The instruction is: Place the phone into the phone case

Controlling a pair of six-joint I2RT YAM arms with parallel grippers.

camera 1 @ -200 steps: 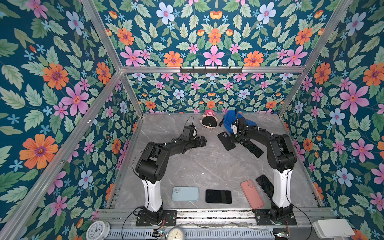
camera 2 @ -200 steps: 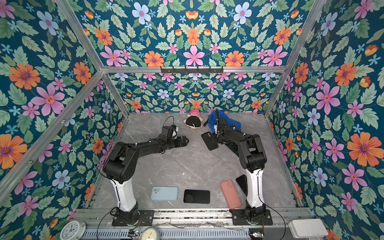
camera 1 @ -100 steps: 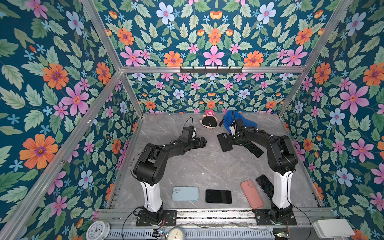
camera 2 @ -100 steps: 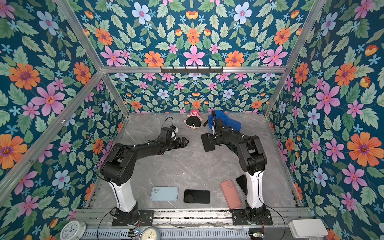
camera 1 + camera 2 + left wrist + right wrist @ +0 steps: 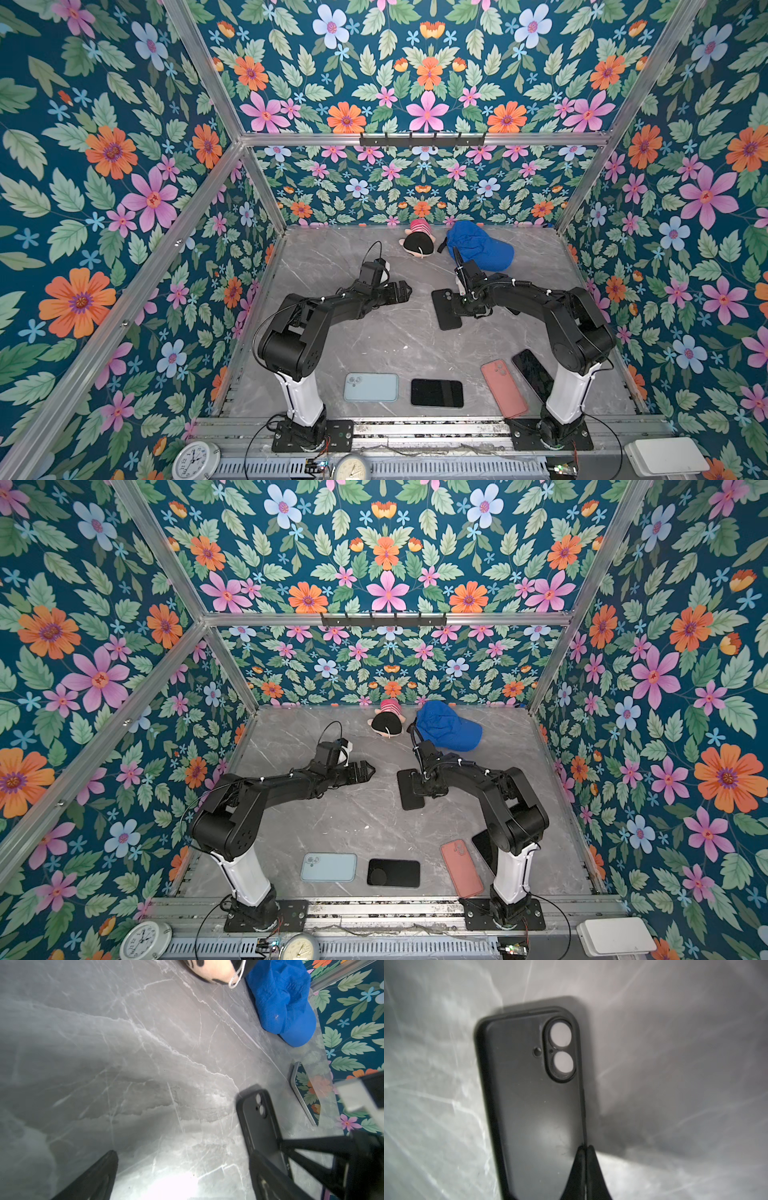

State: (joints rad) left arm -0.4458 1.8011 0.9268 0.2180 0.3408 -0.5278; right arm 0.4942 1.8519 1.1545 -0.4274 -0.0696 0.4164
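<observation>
While right gripper (image 5: pixel 585 1148) pinches one edge of the black phone case (image 5: pixel 445 309), left gripper (image 5: pixel 404 291) hangs wide open
Case sits mid marble table (image 5: pixel 374 340); phone (image 5: pixel 305 1093) lies near it, not touching

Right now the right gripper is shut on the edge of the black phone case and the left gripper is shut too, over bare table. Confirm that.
Not quite: the left gripper is open, not shut; the left wrist view shows it spread wide over bare table. The right gripper is indeed shut on the black phone case edge.
</observation>
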